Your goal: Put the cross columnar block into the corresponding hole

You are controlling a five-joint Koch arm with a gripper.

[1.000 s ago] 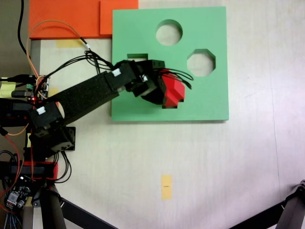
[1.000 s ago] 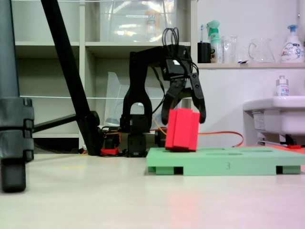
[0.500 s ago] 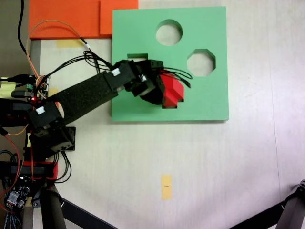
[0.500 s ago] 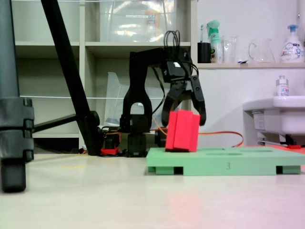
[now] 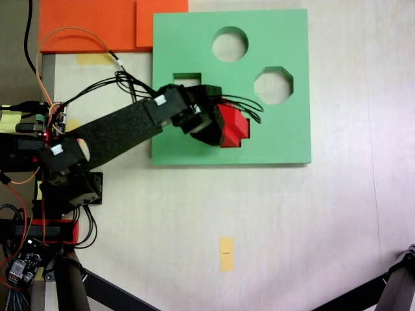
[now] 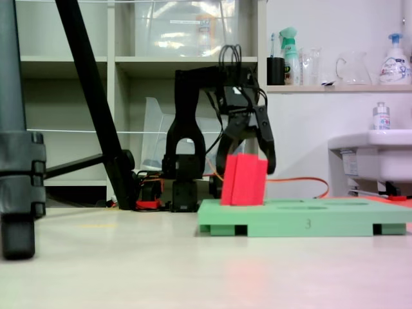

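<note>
The red cross columnar block (image 5: 235,127) stands tilted on the lower middle of the green foam board (image 5: 285,136), over the plus-shaped hole, which it covers. In a fixed view from the side, the block (image 6: 243,180) has its base at the level of the board (image 6: 309,222) top, seemingly a little way in. My gripper (image 5: 224,123) comes in from the left. Its black fingers (image 6: 271,161) straddle the block's upper half, one on each side, so the gripper (image 6: 246,168) is shut on it.
The board also has a round cutout (image 5: 229,43), an octagonal cutout (image 5: 273,84) and a square cutout (image 5: 187,78) partly under the arm. Orange foam sheets (image 5: 91,26) lie at the top left. A yellow tape mark (image 5: 225,253) is on the table. Tripod legs (image 5: 97,288) cross the bottom corners.
The block is still tilted and has dropped slightly toward the board. The gripper came down with it, still holding.
</note>
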